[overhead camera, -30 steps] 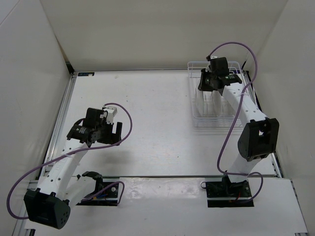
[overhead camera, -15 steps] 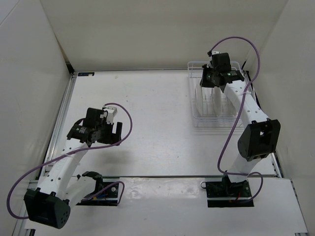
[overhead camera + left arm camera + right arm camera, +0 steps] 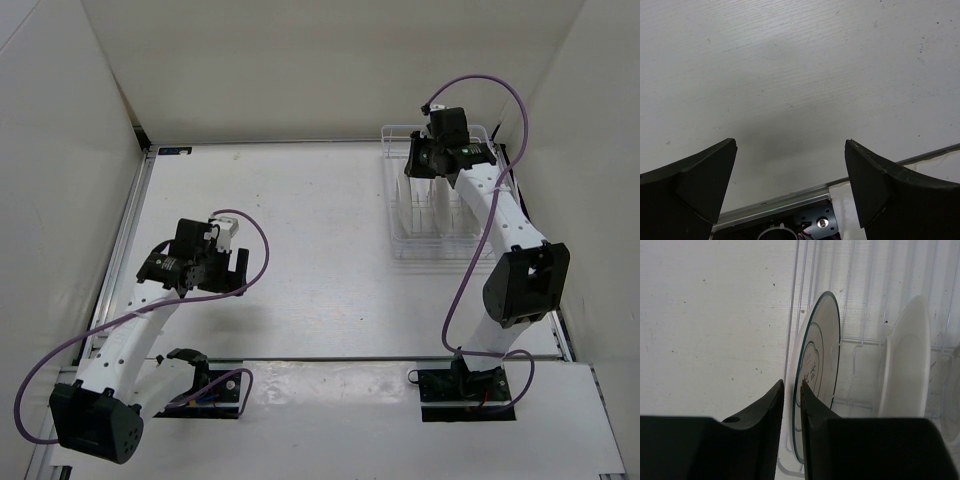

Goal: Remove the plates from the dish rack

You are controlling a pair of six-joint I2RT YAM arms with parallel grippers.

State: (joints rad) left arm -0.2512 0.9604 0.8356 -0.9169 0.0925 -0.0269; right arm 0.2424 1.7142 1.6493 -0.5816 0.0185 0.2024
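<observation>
The white wire dish rack stands at the table's far right. In the right wrist view the rack holds the green-rimmed plate upright at its left end and a plain white plate upright beside it. My right gripper is over the rack's far end, its jaws nearly together on the near edge of the green-rimmed plate, which still stands in its slot. My left gripper is open and empty, low over bare table at the near left.
The edge of another white dish shows at the far right of the rack. White walls close in the table on the left, back and right. The right arm's purple cable loops above the rack. The table's metal front rail lies under the left gripper.
One second ago my right gripper was slightly lower over the rack's far end; it has since risen a little. The left arm has not moved.
</observation>
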